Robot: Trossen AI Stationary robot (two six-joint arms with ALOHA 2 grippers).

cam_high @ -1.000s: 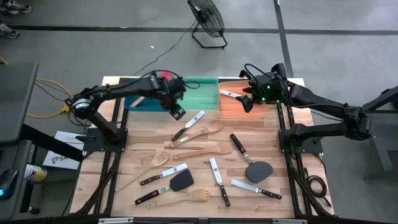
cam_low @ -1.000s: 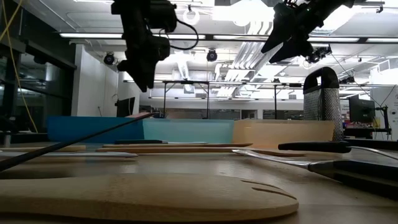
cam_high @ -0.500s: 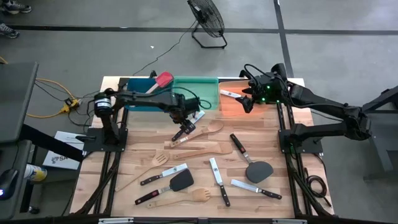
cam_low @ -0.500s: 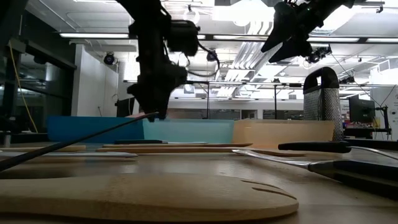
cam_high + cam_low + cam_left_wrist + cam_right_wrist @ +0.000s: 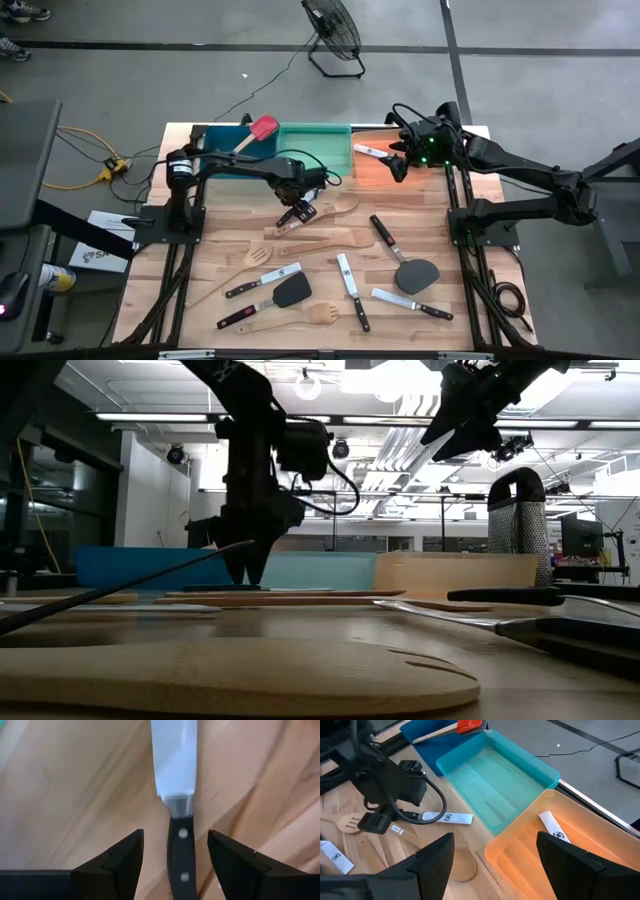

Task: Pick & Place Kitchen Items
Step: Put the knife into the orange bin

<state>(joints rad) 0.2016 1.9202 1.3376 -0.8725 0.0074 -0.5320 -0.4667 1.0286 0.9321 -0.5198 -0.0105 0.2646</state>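
Note:
A black-handled steel knife (image 5: 308,200) lies flat on the wooden table (image 5: 230,240), just in front of the green bin (image 5: 315,150). My left gripper (image 5: 296,211) is down at the table and open. In the left wrist view (image 5: 175,857) one finger stands on each side of the knife's handle (image 5: 181,855), with a gap on both sides. My right gripper (image 5: 398,166) hangs open and empty above the orange bin (image 5: 385,170), which holds a knife (image 5: 368,150). A red-headed spatula (image 5: 258,132) leans in the blue bin (image 5: 225,160).
Near the knife lie a wooden spoon (image 5: 335,207) and a wooden spatula (image 5: 320,240). Toward the near edge are more knives (image 5: 352,290), (image 5: 262,282), (image 5: 412,303), black turners (image 5: 290,292), (image 5: 415,272) and a wooden fork (image 5: 300,315). The three bins line the far edge.
My left gripper has gone from high over the bins toward the table's near edge and down to the tabletop, ending astride the knife's handle. My right gripper has stayed still over the orange bin.

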